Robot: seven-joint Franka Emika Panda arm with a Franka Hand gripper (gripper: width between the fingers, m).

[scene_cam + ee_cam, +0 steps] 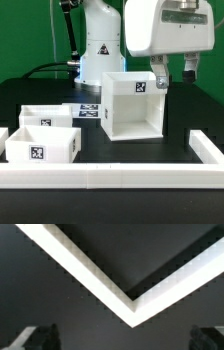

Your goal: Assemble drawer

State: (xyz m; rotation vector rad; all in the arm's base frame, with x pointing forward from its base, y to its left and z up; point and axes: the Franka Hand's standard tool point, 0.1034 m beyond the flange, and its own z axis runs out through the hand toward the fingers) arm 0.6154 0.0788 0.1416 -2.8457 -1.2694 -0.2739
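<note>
Hovering beside the casing on the exterior view's right: gripper (172,78) open, empty. Casing mid-table, upright cube, opening toward camera. Trays (42,150) crowd its left, bare table on its right. Wrist view: white frame's corner sits between spread fingers (35,336), no contact.

— What's the arm doing on your screen?

— I've got 1 white arm (101,40). In the exterior view its base column stands upright at the back. The wrist housing (166,26) hangs high toward the exterior view's right, facing down.

— And the gripper?

— The gripper (175,72) points straight down under that housing. I can see its 2 fingers (159,77) spread well apart. On my wrist view only the 2 fingertips (33,338) show, dark and blurred, far from each other, jaws parted wide.
</note>
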